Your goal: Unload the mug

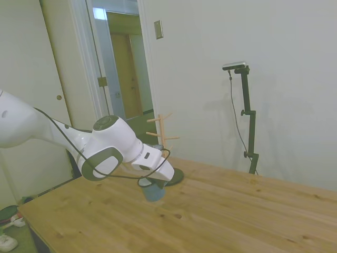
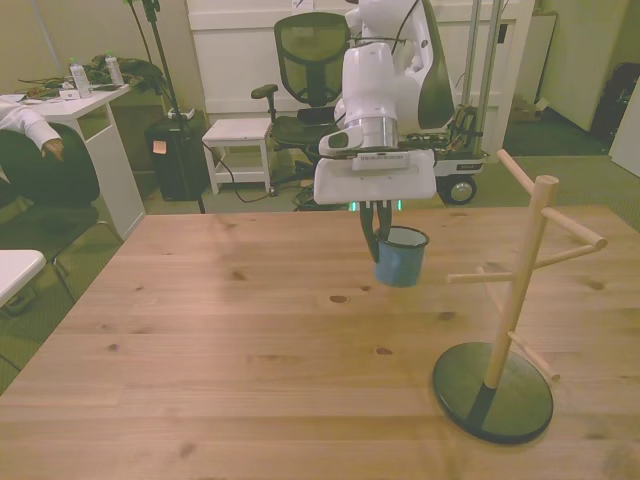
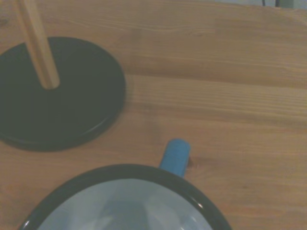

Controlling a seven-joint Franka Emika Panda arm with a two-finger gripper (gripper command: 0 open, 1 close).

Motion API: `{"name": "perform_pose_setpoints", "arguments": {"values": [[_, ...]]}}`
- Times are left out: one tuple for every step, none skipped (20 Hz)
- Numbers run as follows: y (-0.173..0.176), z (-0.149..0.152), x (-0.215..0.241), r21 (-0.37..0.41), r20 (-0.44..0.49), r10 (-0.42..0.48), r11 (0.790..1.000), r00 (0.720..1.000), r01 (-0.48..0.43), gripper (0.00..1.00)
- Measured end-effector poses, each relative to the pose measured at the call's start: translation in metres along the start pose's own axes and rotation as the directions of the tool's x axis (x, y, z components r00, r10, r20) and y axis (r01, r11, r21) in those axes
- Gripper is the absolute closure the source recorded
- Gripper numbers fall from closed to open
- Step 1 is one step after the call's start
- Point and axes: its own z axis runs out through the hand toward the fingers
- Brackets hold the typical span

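Front view, hand point(image 2: 374, 238) gripping mug point(image 2: 402, 258) rim, above table point(image 2: 200, 340)

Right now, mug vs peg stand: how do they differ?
The mug is blue with a dark rim; the peg stand is bare wood on a dark round base. The mug hangs gripped by the tool; the stand rests on the table untouched. The mug is far shorter than the stand. Both are upright.

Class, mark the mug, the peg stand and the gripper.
mug point(image 2: 402, 262), front view, blue outer wall.
peg stand point(image 2: 515, 290), front view, upright wooden post.
gripper point(image 2: 373, 243), front view, between the fingertips at the mug's rim.
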Motion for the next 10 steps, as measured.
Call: {"name": "perform_pose_setpoints", "arguments": {"values": [[0.003, 0.001, -0.003, -0.015, 0.007, -0.002, 1.000, 1.000, 0.003, 1.00], [0.006, 0.001, -0.006, -0.030, 0.009, -0.003, 1.000, 1.000, 0.003, 1.00], [0.009, 0.003, -0.007, -0.048, 0.015, 0.000, 0.999, 1.000, 0.000, 1.00], [0.010, 0.004, -0.009, -0.063, 0.024, 0.003, 0.998, 1.000, -0.001, 1.00], [0.011, 0.005, -0.010, -0.078, 0.033, 0.006, 0.997, 0.999, -0.004, 1.00], [0.013, 0.006, -0.011, -0.095, 0.041, 0.010, 0.995, 0.999, -0.006, 1.00], [0.014, 0.007, -0.011, -0.112, 0.050, 0.014, 0.994, 0.999, -0.009, 1.00], [0.016, 0.009, -0.011, -0.129, 0.057, 0.022, 0.992, 0.998, -0.014, 1.00], [0.017, 0.010, -0.011, -0.143, 0.062, 0.026, 0.990, 0.998, -0.017, 1.00], [0.017, 0.012, -0.011, -0.155, 0.067, 0.033, 0.988, 0.997, -0.023, 1.00]]}}
